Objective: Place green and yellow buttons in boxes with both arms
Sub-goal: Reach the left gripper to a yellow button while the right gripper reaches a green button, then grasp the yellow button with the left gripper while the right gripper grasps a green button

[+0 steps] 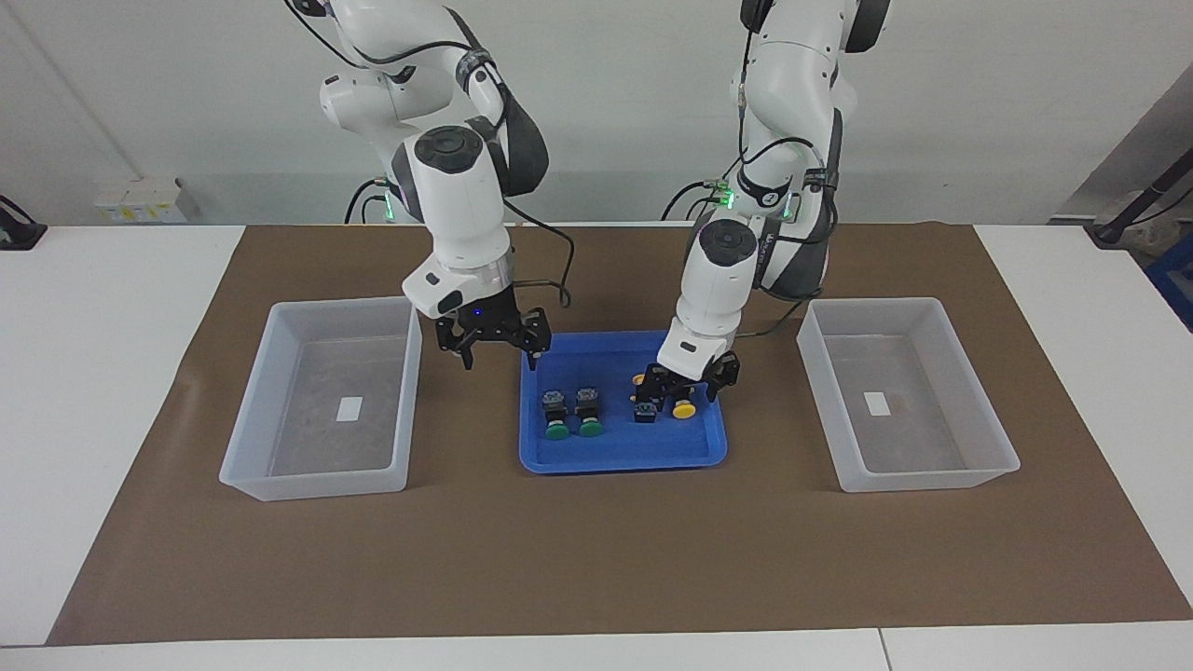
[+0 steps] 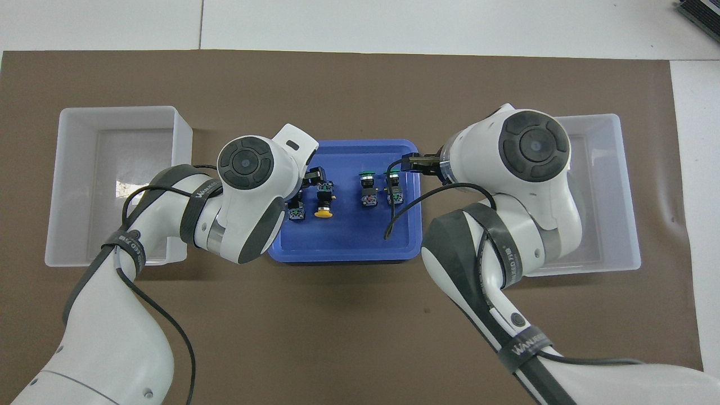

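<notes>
Four buttons lie in a blue tray [image 1: 620, 458] [image 2: 343, 250]. The two green buttons [image 1: 556, 431] [image 1: 591, 429] [image 2: 367, 185] [image 2: 394, 185] lie toward the right arm's end. The two yellow buttons [image 1: 685, 409] [image 1: 643, 380] [image 2: 322, 212] lie toward the left arm's end. My left gripper [image 1: 687, 384] [image 2: 312, 179] is low in the tray, open, its fingers on either side of one yellow button's black body. My right gripper [image 1: 499, 359] [image 2: 410, 164] is open and empty, raised over the tray's edge beside the green buttons. One empty box [image 1: 317, 483] [image 2: 118, 111] [image 1: 923, 477] [image 2: 619, 185] stands at each end of the tray.
Tray and boxes sit on a brown mat [image 1: 596, 559] on the white table. A small pale unit [image 1: 140, 200] stands at the table's edge by the wall, at the right arm's end.
</notes>
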Robot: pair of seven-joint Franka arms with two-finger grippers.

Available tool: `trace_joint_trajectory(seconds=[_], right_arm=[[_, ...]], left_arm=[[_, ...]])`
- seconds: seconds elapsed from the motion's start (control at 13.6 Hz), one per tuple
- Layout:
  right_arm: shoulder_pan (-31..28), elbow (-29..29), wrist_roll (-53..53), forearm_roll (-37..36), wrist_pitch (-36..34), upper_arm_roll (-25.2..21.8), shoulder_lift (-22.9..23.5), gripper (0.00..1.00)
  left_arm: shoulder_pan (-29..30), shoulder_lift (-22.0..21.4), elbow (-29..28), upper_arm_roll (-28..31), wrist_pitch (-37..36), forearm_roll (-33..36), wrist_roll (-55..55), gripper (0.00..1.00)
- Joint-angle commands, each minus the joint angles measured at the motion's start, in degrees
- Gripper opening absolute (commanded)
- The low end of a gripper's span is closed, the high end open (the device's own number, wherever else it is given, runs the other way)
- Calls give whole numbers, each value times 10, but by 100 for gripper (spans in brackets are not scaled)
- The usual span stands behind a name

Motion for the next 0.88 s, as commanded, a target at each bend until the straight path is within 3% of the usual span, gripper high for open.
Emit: trace_joint_trajectory(seconds=[0.0,0.29,0.81], right_arm=[[11,-50,16,-10,71,1,3,100],[27,-49,17,-10,96,1,32,100],[61,-46,46,-54,173,-1,96,100]], left_arm=[[-4,1,-9,6,16,-6,3,83],[-1,1,-22,5,32,-6,4,70],[-7,7,-45,5,66,-5,4,65]])
